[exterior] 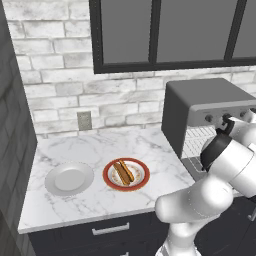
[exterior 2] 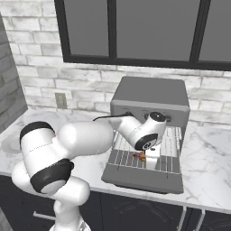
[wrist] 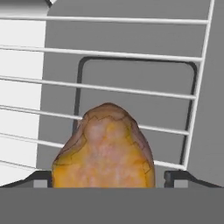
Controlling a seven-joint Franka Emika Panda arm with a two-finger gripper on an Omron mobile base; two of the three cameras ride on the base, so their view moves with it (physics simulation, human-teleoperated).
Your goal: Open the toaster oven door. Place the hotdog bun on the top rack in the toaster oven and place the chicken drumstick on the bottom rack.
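The toaster oven [exterior 2: 149, 92] stands on the counter with its door [exterior 2: 144, 179] folded down flat. A wire rack [exterior 2: 169, 162], the lower of the two, is drawn out over the door. Above its bars is the golden-brown chicken drumstick [wrist: 105, 153], small and orange in the right base view [exterior 2: 141, 156]. My gripper [wrist: 107, 179] holds it, fingers [wrist: 175, 177] on either side of the meat. The upper rack [exterior: 200, 132] sits inside the cavity. The hotdog bun [exterior: 123, 172] rests on a red-rimmed plate [exterior: 111, 184] left of the oven.
An empty grey plate [exterior: 69, 179] sits left of the red-rimmed one on the marble counter [exterior: 100, 147]. A dark wall [exterior: 12, 150] closes the counter's left end. A brick wall with a socket [exterior: 84, 120] and a dark window run behind.
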